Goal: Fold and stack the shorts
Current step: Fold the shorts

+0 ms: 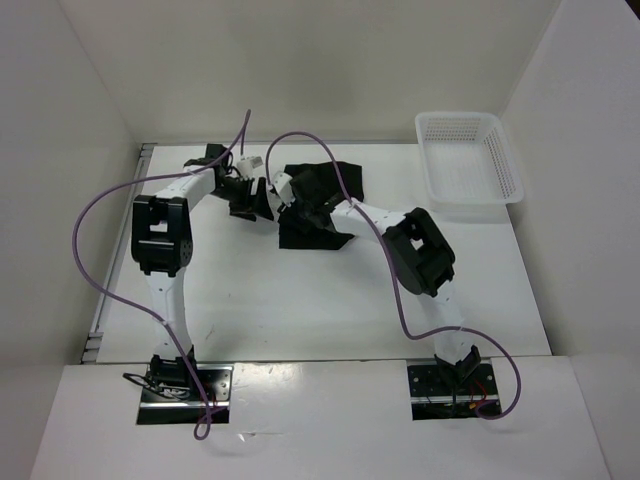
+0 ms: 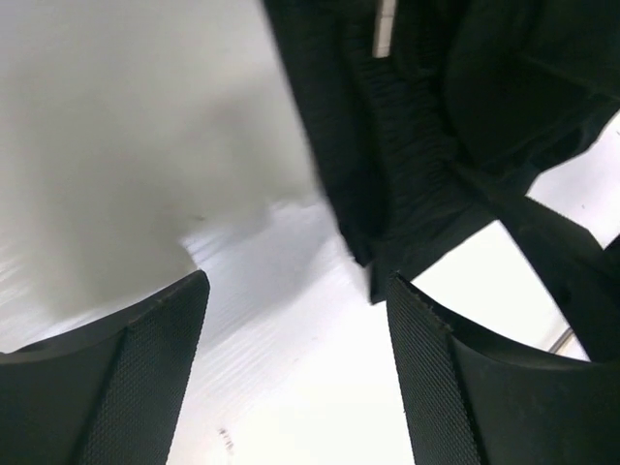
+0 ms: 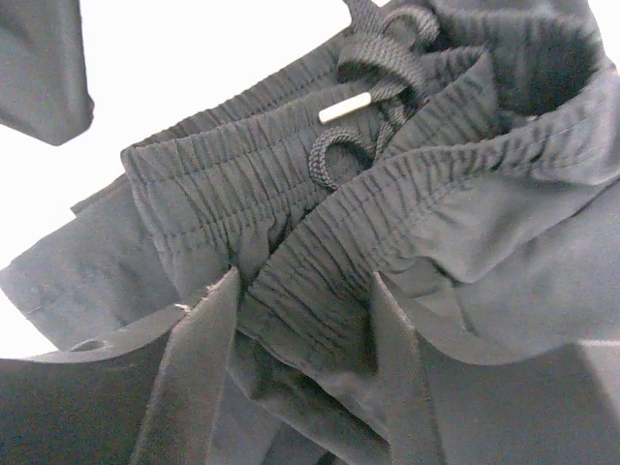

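**Top external view.** Count: one pair of black shorts, one white mesh basket, two arms, two purple cables.
- The shorts lie bunched and uneven on the far middle of the tabletop, well apart from the basket at the far right corner.
- The left gripper sits just beside the left edge of the cloth.
- The right gripper is over the cloth. Its dark fingers merge with the black fabric, so their state cannot be read from this view.

**Left wrist view.** Two fingers show, both cut off by the lower edge.
- They are spread wide, with only bare tabletop between them and nothing held.
- The shorts hang in the upper right, cut off by the top and right edges. A gathered elastic waistband runs downward, and a pale drawstring tip sits at the top edge.
- The picture is blurred, so the seams are hard to make out.

**Right wrist view.** The right gripper's two fingers show, their bases out of frame.
- They stand on either side of a bunched fold of the ribbed waistband, which fills the gap between them and touches both.
- Whether they clamp the fold or merely straddle it cannot be told.
- One knotted black drawstring with one pale tip lies on the waistband.
- The fabric is plain, soft and creased. A fingertip of the left gripper appears at the upper left, and the rest is cut off.
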Available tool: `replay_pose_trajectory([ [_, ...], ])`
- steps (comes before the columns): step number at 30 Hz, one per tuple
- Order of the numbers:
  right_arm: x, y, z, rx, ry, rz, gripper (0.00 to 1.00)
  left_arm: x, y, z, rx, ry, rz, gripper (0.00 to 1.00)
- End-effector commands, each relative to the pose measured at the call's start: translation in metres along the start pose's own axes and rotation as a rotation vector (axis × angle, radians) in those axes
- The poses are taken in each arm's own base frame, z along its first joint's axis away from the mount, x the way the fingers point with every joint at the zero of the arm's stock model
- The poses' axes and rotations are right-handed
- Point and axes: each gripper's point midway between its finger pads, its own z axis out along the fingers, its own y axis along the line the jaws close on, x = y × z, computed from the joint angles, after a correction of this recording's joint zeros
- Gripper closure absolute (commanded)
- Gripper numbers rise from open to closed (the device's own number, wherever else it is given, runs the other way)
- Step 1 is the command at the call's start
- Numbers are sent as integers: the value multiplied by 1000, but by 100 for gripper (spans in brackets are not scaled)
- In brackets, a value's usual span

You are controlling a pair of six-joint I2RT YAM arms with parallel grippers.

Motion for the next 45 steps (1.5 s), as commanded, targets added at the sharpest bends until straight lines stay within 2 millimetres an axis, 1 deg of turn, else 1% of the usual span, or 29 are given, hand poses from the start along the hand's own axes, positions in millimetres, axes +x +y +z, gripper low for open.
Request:
replay_pose_trajectory([
  [1, -15, -14, 4, 60, -40, 30, 41, -5, -2, -9, 2, -29, 18, 19],
  [2, -11, -14, 7, 65, -29, 29, 43, -5, -2, -9, 2, -29, 18, 19],
  [5, -11, -14, 7, 65, -29, 29, 57, -5, -3, -6, 20, -30, 18, 19],
  [6, -16, -18, 4, 82, -42, 32, 64, -5, -3, -6, 20, -30, 18, 19],
  [9, -26, -23, -5, 91, -64, 35, 73, -9, -4, -7, 20, -39, 26, 18],
  [10, -31, -26, -10, 96, -77, 36, 76, -6, -6, -1, 25, -25, 27, 16],
  [12, -32, -27, -13, 97, -80, 37, 83, -12, -11, -1, 29, -24, 38, 14],
  [13, -36, -29, -17, 100, -90, 38, 90, -13, -22, 5, 39, -16, 63, 7],
  [15, -34, -28, -20, 98, -83, 37, 97, -13, -30, 10, 47, -5, 77, 5],
  [16, -39, -30, -25, 102, -94, 39, 97, -12, -37, 15, 55, 5, 90, 4],
  [17, -37, -30, -25, 99, -86, 38, 97, -12, -36, 17, 55, 6, 90, 4],
  [18, -47, -35, -35, 107, -107, 40, 97, -9, -40, 24, 61, 22, 95, 4],
  [19, -47, -35, -35, 107, -107, 40, 99, -7, -44, 26, 65, 27, 101, 4],
  [21, -57, -39, -50, 103, -122, 41, 99, -7, -35, 34, 50, 32, 98, 4],
  [23, -59, -37, -55, 87, -119, 39, 100, -9, -29, 39, 36, 29, 101, 10],
  [24, -63, -36, -60, 74, -129, 49, 100, -5, -25, 45, 36, 44, 90, 15],
  [25, -65, -35, -64, 64, -134, 49, 100, -8, -26, 44, 36, 35, 96, 30],
  [27, -68, -34, -65, 52, -139, 57, 100, -5, -23, 48, 36, 45, 89, 47],
  [28, -70, -32, -69, 41, -143, 67, 100, -5, -25, 48, 48, 45, 89, 59],
  [29, -80, -34, -72, 34, -168, 67, 100, -5, -27, 48, 59, 44, 88, 65],
  [31, -82, -27, -71, -1, -164, 116, 100, -5, -34, 47, 101, 43, 87, 68],
  [32, -95, -25, -76, -31, -197, 140, 100, -3, -32, 46, 112, 44, 75, 70],
  [33, -96, -19, -72, -57, -193, 165, 100, -8, -40, 42, 144, 26, 89, 70],
  [34, -104, -17, -76, -79, -207, 224, 100, -6, -41, 44, 160, 27, 87, 70],
  [35, -102, -7, -71, -121, -202, 250, 100, -7, -39, 41, 171, 21, 79, 72],
  [37, -105, 1, -69, -158, -202, 321, 100, -5, -44, 39, 195, 17, 80, 73],
  [42, -93, 19, -51, -220, -161, 395, 100, -5, -46, 35, 216, 11, 74, 73],
  [43, -93, 19, -51, -220, -161, 395, 100, -2, -45, 36, 216, 19, 67, 73],
  [45, -83, 15, -43, -180, -135, 377, 100, -6, -47, 33, 216, 4, 80, 72],
])
